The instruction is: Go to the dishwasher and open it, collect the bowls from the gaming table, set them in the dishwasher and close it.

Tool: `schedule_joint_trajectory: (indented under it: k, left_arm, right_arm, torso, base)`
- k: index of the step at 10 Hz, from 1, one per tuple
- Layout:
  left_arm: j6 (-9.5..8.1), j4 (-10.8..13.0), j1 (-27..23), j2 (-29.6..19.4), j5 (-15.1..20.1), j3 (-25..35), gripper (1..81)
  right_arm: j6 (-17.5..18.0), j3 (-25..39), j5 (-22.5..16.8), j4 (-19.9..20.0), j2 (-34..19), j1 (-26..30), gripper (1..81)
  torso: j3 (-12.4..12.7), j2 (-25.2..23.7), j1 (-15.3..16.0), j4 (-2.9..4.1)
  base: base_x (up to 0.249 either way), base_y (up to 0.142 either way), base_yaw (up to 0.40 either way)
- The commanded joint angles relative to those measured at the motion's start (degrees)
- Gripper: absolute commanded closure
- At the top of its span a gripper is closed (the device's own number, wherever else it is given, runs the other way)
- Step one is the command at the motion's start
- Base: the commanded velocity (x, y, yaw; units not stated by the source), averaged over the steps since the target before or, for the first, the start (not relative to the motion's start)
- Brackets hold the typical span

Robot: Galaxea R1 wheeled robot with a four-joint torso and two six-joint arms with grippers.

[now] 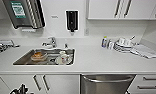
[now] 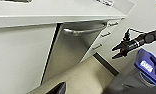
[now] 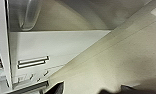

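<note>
Stainless-steel dishwasher [image 1: 106,83] under white countertop [image 1: 99,60], bar handle [image 2: 84,30] on its front, sink [image 1: 45,57] with dishes, right gripper [image 2: 120,50] with fingers spread apart, left gripper [image 1: 19,90] state I cannot tell

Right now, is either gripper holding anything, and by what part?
Nothing held that I can see. The right gripper hangs open in the air, apart from the dishwasher and its handle.
</note>
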Motion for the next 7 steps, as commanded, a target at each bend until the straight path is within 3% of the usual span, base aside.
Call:
schedule_joint_trajectory:
  k: [1,3,5,6,7]
  left_arm:
    - [0.1,0.1,-4.8,-1.7,0.3,0.7,1.0]
    - [0.1,0.2,-4.8,-1.6,0.3,0.7,1.0]
    - [0.1,0.2,-4.8,-1.6,0.3,0.7,1.0]
    - [0.1,0.3,-4.8,-1.6,0.3,0.7,1.0]
    - [0.1,0.3,-4.7,-1.6,0.3,0.7,1.0]
  right_arm:
    - [5.7,0.1,1.6,1.5,-3.4,10.2,1.0]
    - [9.2,-0.5,2.6,1.4,-3.7,12.7,1.0]
    - [15.3,-2.1,1.5,1.6,-4.4,15.7,1.0]
    - [18.7,-2.8,-2.2,1.7,-4.9,17.8,1.0]
    - [23.0,-3.7,-8.2,1.6,-4.9,19.4,1.0]
  torso:
    - [0.0,0.0,0.0,0.0]
    - [0.0,0.0,0.0,0.0]
    - [0.0,0.0,0.0,0.0]
    - [0.0,0.0,0.0,0.0]
    - [0.0,0.0,0.0,0.0]
  base:
    - [0.0,0.0,0.0]
    - [0.0,0.0,0.0]
    - [0.0,0.0,0.0]
    - [0.0,0.0,0.0]
    - [0.0,0.0,0.0]
